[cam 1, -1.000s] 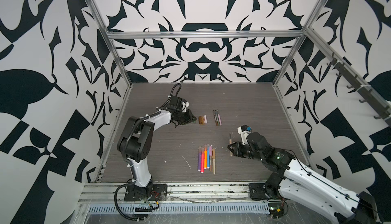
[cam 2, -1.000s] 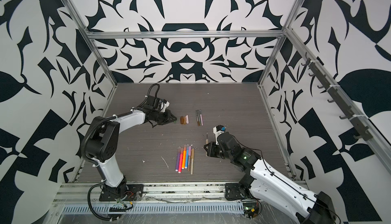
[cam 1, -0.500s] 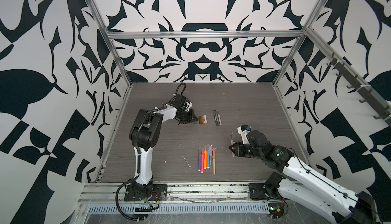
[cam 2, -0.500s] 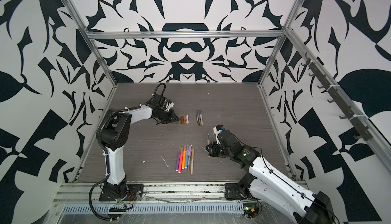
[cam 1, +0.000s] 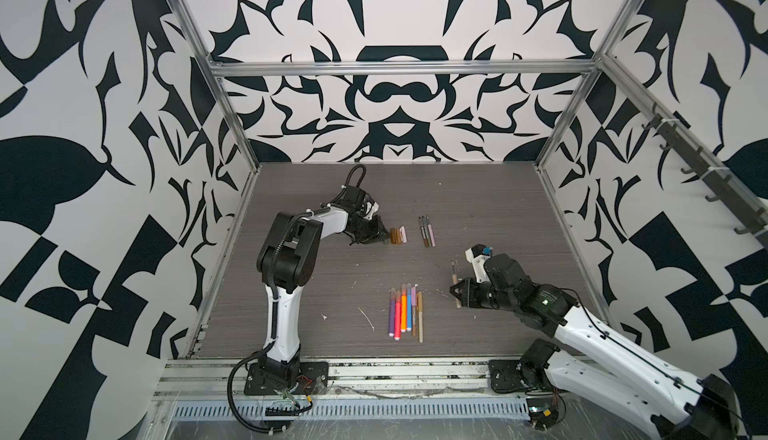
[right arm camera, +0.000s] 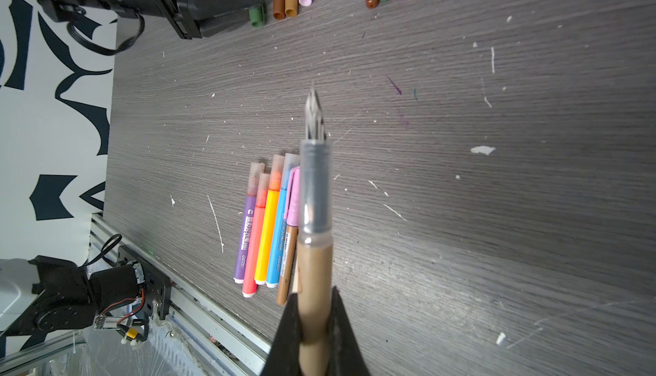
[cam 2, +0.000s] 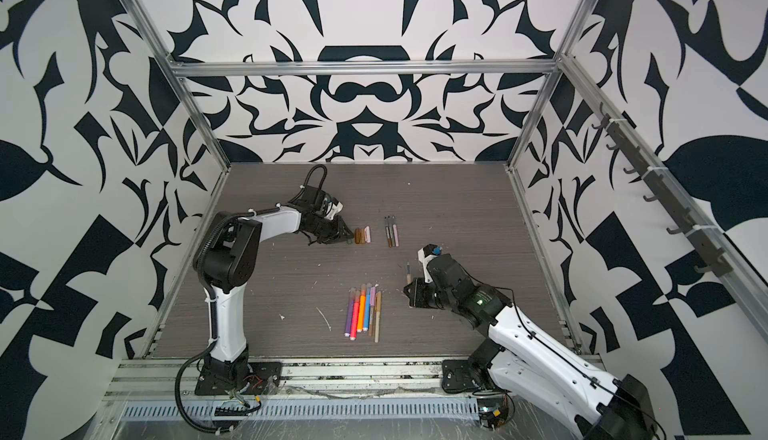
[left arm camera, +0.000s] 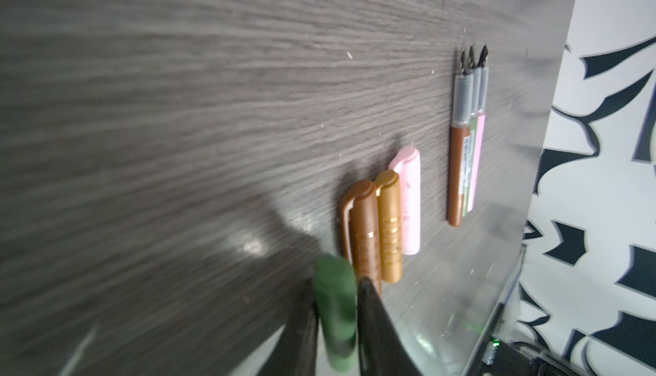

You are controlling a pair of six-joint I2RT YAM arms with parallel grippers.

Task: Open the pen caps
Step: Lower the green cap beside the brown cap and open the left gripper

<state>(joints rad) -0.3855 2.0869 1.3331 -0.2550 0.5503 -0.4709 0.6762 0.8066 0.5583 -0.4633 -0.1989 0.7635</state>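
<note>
Left gripper stands narrow around the green cap, just beside three loose caps off its tip; motion blur hides whether the cap is clamped. Right gripper is closed on the tan pen, with the nib ahead of the jaws and the rear end hidden. Caps are judged light, rigid and slick: grip across the barrel at mid-length.
</note>
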